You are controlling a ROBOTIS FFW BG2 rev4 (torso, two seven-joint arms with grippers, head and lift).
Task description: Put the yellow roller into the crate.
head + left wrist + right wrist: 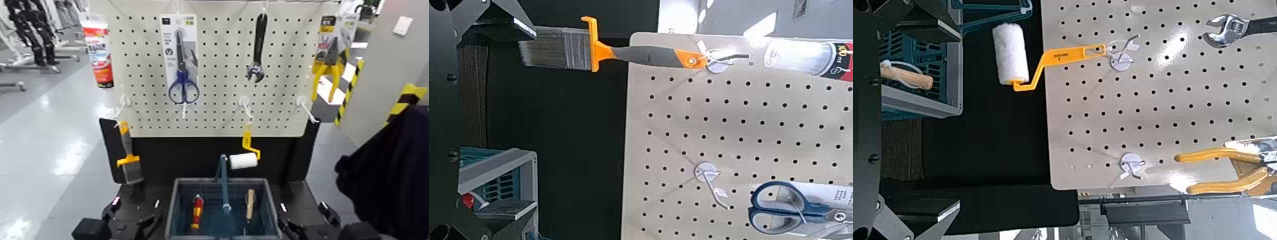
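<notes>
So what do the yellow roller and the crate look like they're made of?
The yellow roller: white sleeve looks like fuzzy fabric nap, matte and soft-edged; the handle looks like glossy yellow plastic, still hanging from a pegboard hook. The crate: likely moulded blue-grey plastic, with slatted walls and a dull sheen.

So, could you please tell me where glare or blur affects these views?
Head view: soft throughout, with ceiling light reflecting off the grey shiny floor. Both wrist views: bright glare patches on the white perforated pegboard, near its hooks.
</notes>
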